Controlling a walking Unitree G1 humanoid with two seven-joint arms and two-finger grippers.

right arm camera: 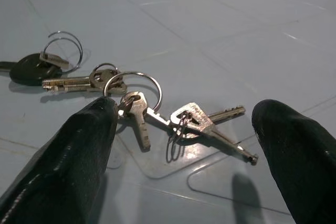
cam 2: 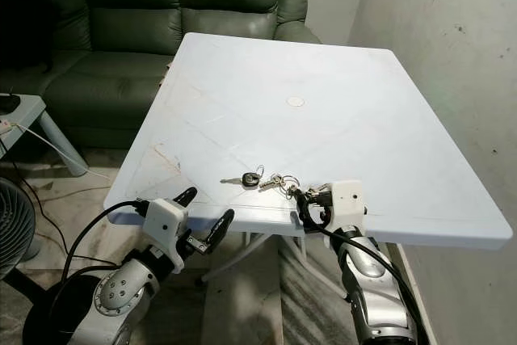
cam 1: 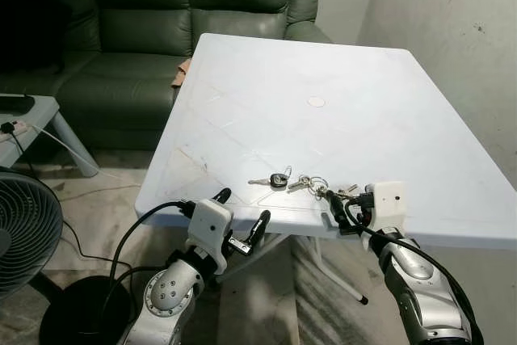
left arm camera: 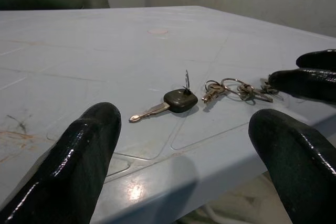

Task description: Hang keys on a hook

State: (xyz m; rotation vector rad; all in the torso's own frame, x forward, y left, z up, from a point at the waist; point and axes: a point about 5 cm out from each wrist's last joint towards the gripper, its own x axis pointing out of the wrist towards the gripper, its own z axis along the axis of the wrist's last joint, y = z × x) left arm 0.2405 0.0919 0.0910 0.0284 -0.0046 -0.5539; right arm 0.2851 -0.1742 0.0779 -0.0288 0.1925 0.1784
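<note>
A bunch of keys (cam 1: 305, 184) on linked rings lies on the white plastic table (cam 1: 323, 119), close to its front edge. The black-headed key (cam 1: 279, 179) is at the bunch's left end. My right gripper (cam 1: 344, 204) is open at the table edge, with its fingers on either side of the bunch's right-hand keys (right arm camera: 197, 120), just short of them. My left gripper (cam 1: 241, 211) is open too. It hangs in front of and slightly above the table edge, to the left of the keys (left arm camera: 181, 99), and holds nothing.
A dark green sofa (cam 1: 202, 22) stands behind the table. A bare wall (cam 1: 460, 46) runs along the right. A fan (cam 1: 24, 232) and a small grey side table (cam 1: 28, 119) with a cable are at the left. A round cap (cam 1: 316, 102) marks the table's middle.
</note>
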